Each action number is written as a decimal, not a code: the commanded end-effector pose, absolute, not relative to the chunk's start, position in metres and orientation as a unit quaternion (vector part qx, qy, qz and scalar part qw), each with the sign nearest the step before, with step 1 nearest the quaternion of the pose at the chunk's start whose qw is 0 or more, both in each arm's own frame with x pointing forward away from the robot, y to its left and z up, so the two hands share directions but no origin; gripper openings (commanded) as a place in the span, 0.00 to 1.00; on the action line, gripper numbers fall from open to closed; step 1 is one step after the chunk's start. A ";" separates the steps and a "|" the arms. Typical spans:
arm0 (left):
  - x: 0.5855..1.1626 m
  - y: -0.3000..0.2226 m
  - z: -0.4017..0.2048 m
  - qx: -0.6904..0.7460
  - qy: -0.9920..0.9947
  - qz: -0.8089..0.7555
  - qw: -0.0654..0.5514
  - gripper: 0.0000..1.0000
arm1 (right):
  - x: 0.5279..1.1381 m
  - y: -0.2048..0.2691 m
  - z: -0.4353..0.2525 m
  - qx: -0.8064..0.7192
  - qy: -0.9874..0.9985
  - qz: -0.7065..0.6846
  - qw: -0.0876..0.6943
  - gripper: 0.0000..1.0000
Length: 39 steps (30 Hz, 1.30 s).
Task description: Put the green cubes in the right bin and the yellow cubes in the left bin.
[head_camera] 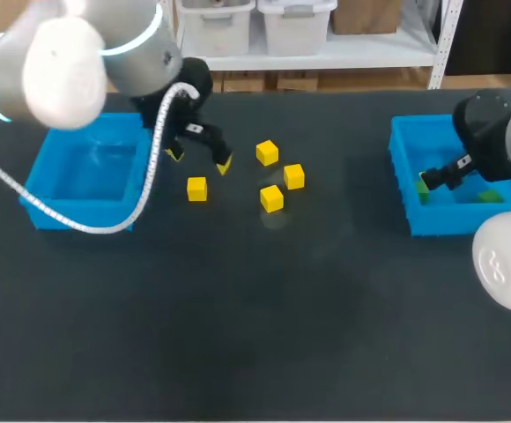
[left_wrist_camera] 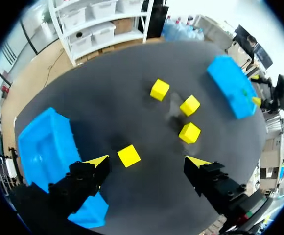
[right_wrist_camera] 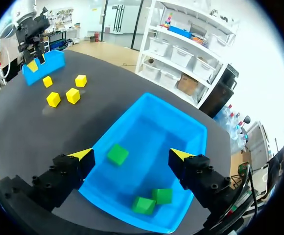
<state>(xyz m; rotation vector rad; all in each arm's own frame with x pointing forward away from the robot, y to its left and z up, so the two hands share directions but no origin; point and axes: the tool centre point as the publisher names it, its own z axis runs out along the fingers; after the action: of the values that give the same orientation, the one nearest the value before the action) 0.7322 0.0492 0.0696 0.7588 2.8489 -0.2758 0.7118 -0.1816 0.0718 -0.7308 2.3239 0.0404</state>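
Note:
Several yellow cubes lie on the dark table between the bins, the nearest one just under my left gripper. That gripper hangs open above it, beside the left blue bin, touching nothing. The other yellow cubes sit further right. My right gripper stands open over the right blue bin. Three green cubes are in that bin: one below the fingers, two together at its near end.
The left bin looks empty inside. Its right wall is close to my left gripper. The yellow cubes form a loose cluster near the table's middle, toward the back.

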 end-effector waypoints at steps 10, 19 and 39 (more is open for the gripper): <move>0.728 0.050 0.036 0.275 0.961 -0.019 -0.020 1.00 | 0.712 -0.181 0.072 -0.281 0.895 0.014 0.345 1.00; 0.745 0.071 0.015 0.205 0.978 -0.023 -0.034 1.00 | 0.712 -0.181 0.072 -0.281 0.895 0.014 0.345 1.00; 0.742 0.062 0.003 0.175 0.983 -0.004 -0.058 1.00 | 0.712 -0.181 0.072 -0.281 0.895 0.014 0.345 1.00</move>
<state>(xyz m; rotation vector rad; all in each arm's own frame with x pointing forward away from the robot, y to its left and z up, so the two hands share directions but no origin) 0.7359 0.0721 0.0026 0.5670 3.1901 -0.0489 0.7120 -0.1817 0.0718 -0.7307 2.3242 0.0403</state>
